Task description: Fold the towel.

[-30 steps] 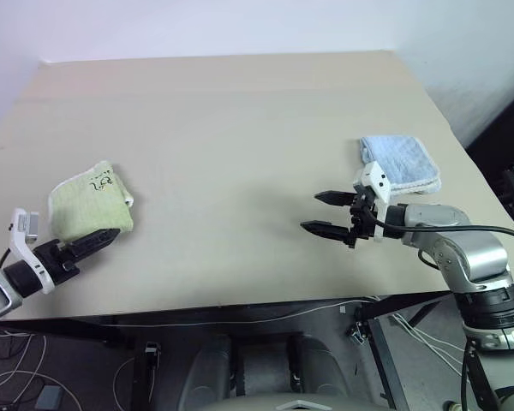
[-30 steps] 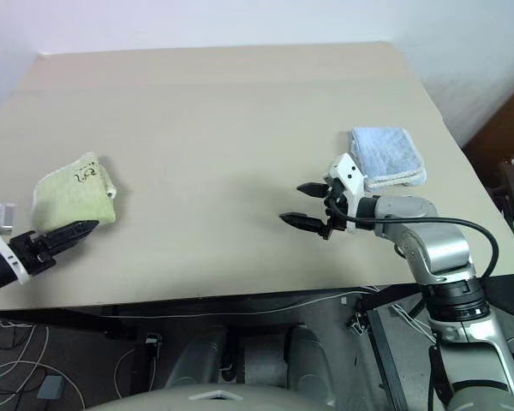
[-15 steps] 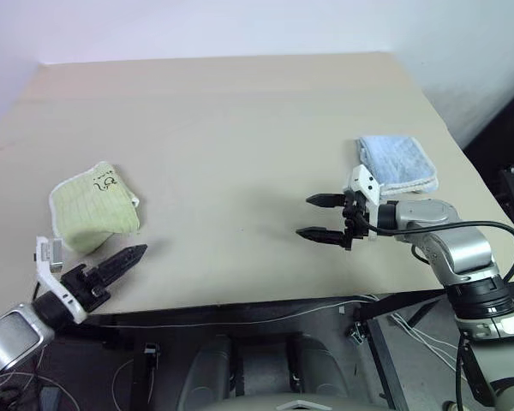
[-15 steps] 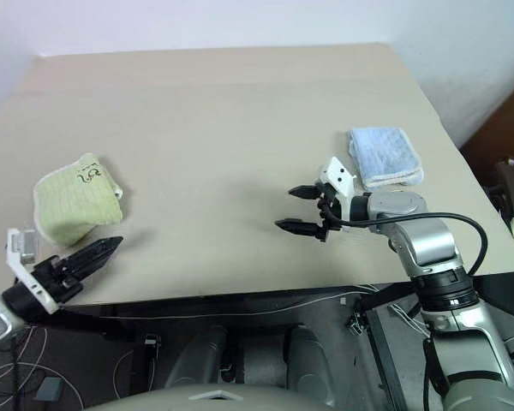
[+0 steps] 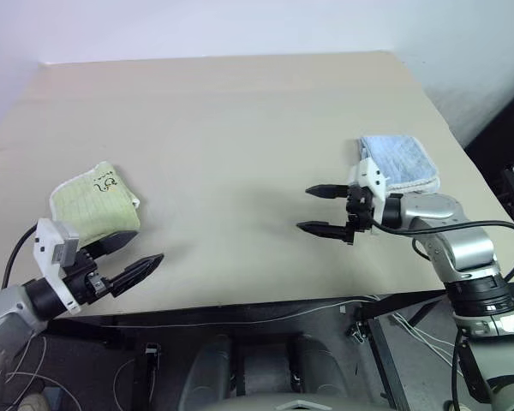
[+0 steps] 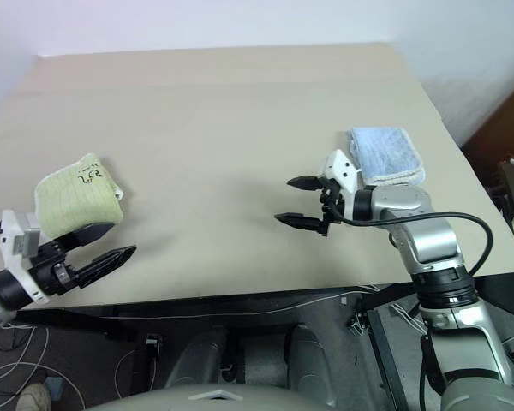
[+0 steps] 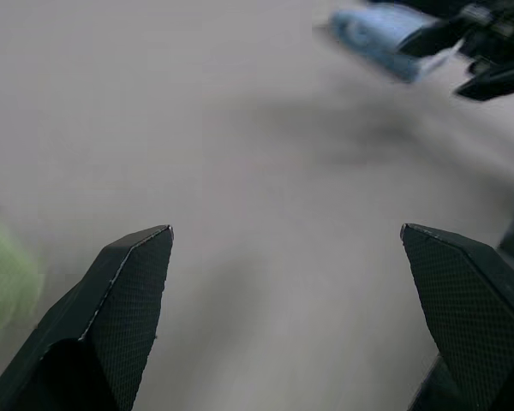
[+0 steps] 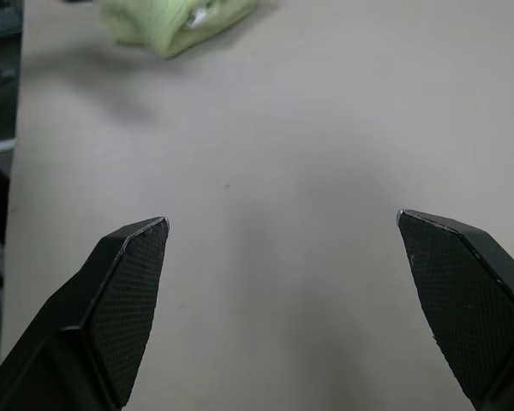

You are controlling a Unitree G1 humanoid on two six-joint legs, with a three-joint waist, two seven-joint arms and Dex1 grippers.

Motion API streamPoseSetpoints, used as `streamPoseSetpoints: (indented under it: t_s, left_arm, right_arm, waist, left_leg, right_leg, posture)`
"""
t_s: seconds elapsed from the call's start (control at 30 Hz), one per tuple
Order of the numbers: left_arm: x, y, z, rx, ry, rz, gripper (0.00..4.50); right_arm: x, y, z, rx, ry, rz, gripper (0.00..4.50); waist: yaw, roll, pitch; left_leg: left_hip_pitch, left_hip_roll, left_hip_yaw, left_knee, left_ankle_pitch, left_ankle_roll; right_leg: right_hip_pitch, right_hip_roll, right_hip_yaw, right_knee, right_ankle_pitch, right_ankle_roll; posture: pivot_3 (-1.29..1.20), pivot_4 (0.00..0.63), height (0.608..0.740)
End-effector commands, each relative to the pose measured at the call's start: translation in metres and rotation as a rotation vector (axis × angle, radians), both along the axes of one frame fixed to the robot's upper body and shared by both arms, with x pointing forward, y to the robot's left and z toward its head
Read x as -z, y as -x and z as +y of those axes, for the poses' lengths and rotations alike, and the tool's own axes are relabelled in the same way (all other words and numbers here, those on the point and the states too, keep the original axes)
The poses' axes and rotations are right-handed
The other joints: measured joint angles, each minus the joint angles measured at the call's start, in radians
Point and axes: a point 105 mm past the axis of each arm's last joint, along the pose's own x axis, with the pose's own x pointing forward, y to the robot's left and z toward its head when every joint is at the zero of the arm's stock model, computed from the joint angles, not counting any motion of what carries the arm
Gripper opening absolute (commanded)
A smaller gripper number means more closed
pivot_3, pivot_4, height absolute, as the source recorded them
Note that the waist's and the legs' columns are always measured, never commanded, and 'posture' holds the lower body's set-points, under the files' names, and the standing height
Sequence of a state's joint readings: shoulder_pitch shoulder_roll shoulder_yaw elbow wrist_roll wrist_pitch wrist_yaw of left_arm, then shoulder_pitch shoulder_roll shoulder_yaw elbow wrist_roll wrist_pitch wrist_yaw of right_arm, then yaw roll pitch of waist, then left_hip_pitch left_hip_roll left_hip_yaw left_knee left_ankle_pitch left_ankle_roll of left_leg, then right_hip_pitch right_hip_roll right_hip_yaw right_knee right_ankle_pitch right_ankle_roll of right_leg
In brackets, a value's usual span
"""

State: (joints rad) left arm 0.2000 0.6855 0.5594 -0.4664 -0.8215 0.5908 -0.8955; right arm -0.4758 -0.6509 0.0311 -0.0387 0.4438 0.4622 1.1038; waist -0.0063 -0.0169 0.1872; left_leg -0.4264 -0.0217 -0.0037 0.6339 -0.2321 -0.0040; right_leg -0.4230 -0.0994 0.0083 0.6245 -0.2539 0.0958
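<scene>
towel: the light yellow-green towel (image 5: 94, 204) lies folded in a small bundle at the left of the left eye view, near the worktop's front edge; dark embroidered marking on its upper face, white edging along its right side.
towel contact: nothing touches it; it rests flat on the worktop (image 5: 231, 137).
left gripper: the left gripper (image 5: 128, 261) sits at the lower left of the left eye view, just below and right of the towel, over the front edge of the worktop, pointing toward the right.
left fingers: the two black fingers (image 5: 141, 267) stand wide apart with nothing between them; one finger lies close beside the towel's lower edge, whether it touches cannot be told. In the left wrist view both tips frame bare worktop.
right gripper: the right gripper (image 5: 324, 210) hangs at centre right of the left eye view, above the worktop, pointing toward the left.
right fingers: its fingers (image 5: 319, 229) are spread wide and empty; in the right wrist view the towel (image 8: 176, 19) shows far beyond the tips.
blue towel: a smaller pale blue towel (image 5: 400, 163) lies folded at the right of the frame, just behind the right gripper's wrist, well apart from the green one.
worktop: plain beige surface, filling most of the frame.
</scene>
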Motion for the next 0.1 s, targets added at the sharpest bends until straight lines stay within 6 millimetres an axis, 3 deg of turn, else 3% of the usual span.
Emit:
streamPoseSetpoints:
  t_s: [0.03,0.1]
  left_arm:
    - [-0.02,-0.0075,-0.0086,0.068,0.033,-0.126,4.47]
    - [-0.0224,-0.0129,-0.0162,0.108,0.022,-0.155,4.47]
  right_arm:
    - [-0.0204,0.0073,-0.0065,0.0,-0.059,-0.101,4.5]
    - [-0.0211,0.0095,-0.0077,0.009,-0.068,-0.107,4.5]
  waist:
    - [-0.002,0.0,0.0]
    - [-0.004,0.0,0.0]
  left_leg:
    - [0.0,0.0,0.0,0.0,0.0,0.0]
    - [0.0,0.0,0.0,0.0,0.0,0.0]
  right_leg:
    - [0.0,0.0,0.0,0.0,0.0,0.0]
    - [0.0,0.001,0.0,0.0,0.001,0.001]
  posture:
    - [0.0,0.15,0.74]
    - [0.0,0.15,0.74]
